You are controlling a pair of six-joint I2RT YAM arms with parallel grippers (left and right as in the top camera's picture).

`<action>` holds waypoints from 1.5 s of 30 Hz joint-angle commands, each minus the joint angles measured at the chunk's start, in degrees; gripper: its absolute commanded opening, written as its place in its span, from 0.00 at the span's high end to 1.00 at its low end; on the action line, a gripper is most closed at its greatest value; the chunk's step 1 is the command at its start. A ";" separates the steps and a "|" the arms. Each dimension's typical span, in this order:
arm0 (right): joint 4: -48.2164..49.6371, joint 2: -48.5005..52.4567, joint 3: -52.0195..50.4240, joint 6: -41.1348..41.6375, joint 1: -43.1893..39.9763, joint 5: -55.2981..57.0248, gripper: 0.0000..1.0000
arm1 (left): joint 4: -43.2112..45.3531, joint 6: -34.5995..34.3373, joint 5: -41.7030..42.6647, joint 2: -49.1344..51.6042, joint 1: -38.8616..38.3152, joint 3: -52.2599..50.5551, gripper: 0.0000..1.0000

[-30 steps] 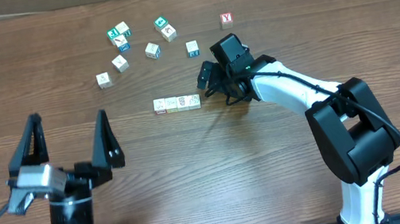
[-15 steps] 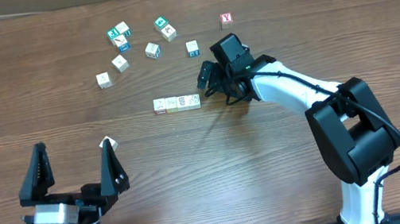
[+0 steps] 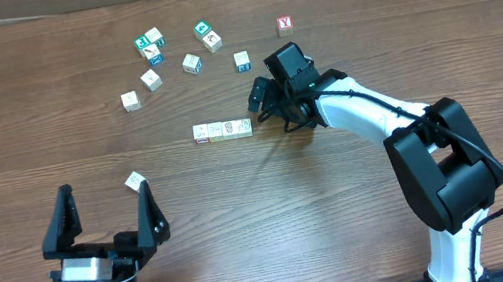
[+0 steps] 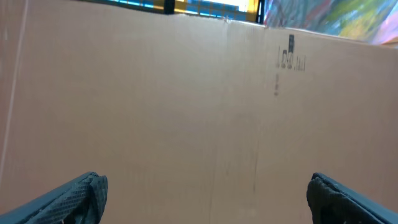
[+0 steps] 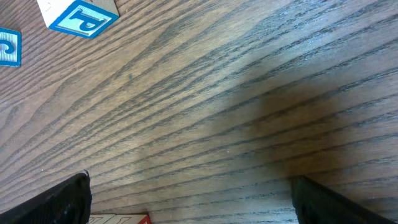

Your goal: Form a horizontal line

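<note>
We see the horizontal line (image 3: 223, 130) of pale cubes in the middle of the tabletop (image 3: 274, 218). Our right pincer (image 3: 262, 107) gapes just beside its right end. Our left pincer (image 3: 105, 192) gapes empty, well apart.

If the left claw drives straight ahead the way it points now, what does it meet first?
Probably the cardboard wall: it fills the left wrist view between the fingers of the open left claw, no cubes showing. The loose cube near its fingertip seems to lie below that line.
</note>
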 commanded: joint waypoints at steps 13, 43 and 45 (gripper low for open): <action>-1.90 3.74 -3.04 0.22 -0.94 2.01 0.00 | 0.83 0.63 0.61 -0.79 0.37 -8.55 0.00; -1.88 3.74 -3.04 0.22 -0.94 2.01 0.00 | -24.22 1.49 0.44 -0.72 0.31 -9.77 0.00; -1.88 3.74 -3.04 0.22 -0.94 2.01 0.00 | -24.22 1.49 0.44 -0.72 0.31 -9.77 0.00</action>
